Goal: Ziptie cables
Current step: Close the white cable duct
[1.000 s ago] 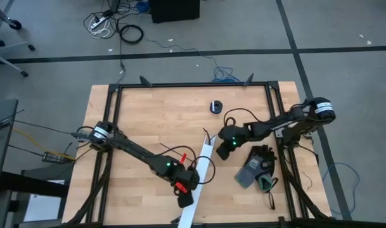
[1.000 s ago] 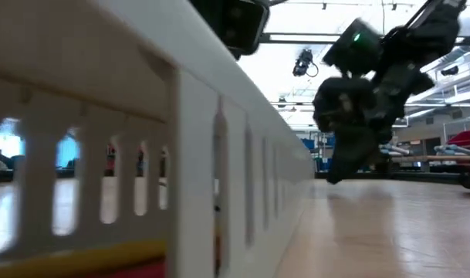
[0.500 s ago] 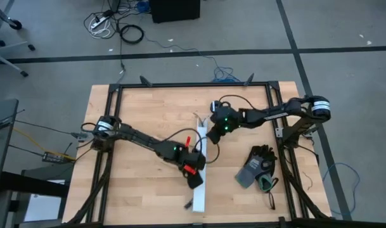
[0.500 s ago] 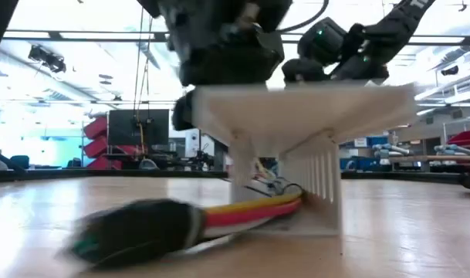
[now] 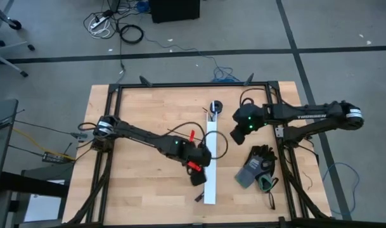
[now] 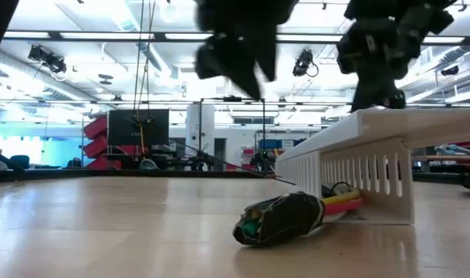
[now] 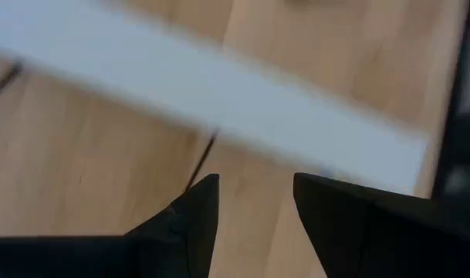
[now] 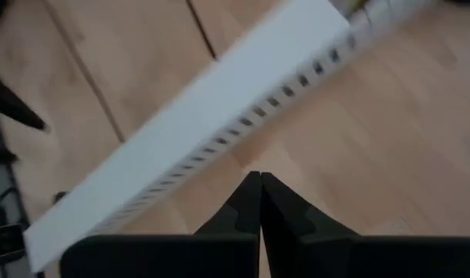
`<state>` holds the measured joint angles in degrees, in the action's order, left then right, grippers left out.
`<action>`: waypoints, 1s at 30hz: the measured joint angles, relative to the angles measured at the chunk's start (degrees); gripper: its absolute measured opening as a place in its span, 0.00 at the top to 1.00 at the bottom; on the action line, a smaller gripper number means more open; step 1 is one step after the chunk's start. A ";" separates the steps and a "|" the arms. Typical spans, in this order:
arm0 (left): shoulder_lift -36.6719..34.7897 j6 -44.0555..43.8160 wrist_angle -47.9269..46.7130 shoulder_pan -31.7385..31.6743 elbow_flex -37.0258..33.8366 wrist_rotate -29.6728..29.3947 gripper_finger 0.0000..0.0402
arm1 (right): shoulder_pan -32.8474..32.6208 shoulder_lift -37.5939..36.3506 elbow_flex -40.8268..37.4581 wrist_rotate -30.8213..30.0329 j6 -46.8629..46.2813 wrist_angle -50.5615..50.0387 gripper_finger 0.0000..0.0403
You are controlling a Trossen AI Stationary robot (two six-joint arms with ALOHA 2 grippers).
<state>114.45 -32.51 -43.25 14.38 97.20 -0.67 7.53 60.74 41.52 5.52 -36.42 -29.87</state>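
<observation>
two hands flanking white channel (image 5: 211,158): left hand (image 7: 254,202) apart, right hand (image 8: 260,188) together

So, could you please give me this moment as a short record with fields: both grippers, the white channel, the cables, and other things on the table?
left gripper: open, empty, above the table beside the channel
right gripper: shut, empty, above the table on the channel's other side
white slotted channel: lying flat and straight on the wooden table, held by neither gripper
cables: coloured wires emerging from the channel's near end into a dark wrapped tip
zipties: cannot tell
other: dark gloves near the right arm; small black round object at the channel's far end
</observation>
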 joint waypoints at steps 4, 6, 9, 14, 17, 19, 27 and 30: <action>0.13 -0.11 -7.57 1.39 1.06 0.33 0.60 | 0.13 1.96 -2.10 -0.63 -1.49 2.40 1.00; 0.13 -0.44 -9.43 2.37 0.77 0.25 0.60 | 0.06 4.10 -2.63 -1.10 -1.49 4.24 1.00; 0.37 -1.48 -7.58 3.89 -0.65 0.35 0.60 | 0.80 7.77 -2.50 -2.16 -1.41 8.10 1.00; 0.39 -6.73 -3.98 4.91 -5.81 -1.60 0.60 | 4.09 16.88 -2.47 1.12 1.90 13.38 1.00; 0.46 -10.11 1.26 5.23 -8.41 -1.68 0.60 | 6.18 20.26 -2.07 1.34 3.00 13.34 1.00; 0.46 -11.73 5.36 5.46 -9.72 -1.64 0.60 | 7.34 21.46 -1.64 1.15 4.00 13.75 1.00; 6.67 -14.17 16.13 5.35 -9.59 -0.77 0.63 | 9.09 26.82 2.02 3.84 5.39 16.76 1.00; 8.71 -14.08 22.39 4.88 -8.81 -1.48 0.65 | 7.50 29.07 4.94 9.69 4.99 21.97 1.00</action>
<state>123.16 -46.59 -20.87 19.26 88.39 -2.15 15.03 89.81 46.47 15.21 -31.43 -7.90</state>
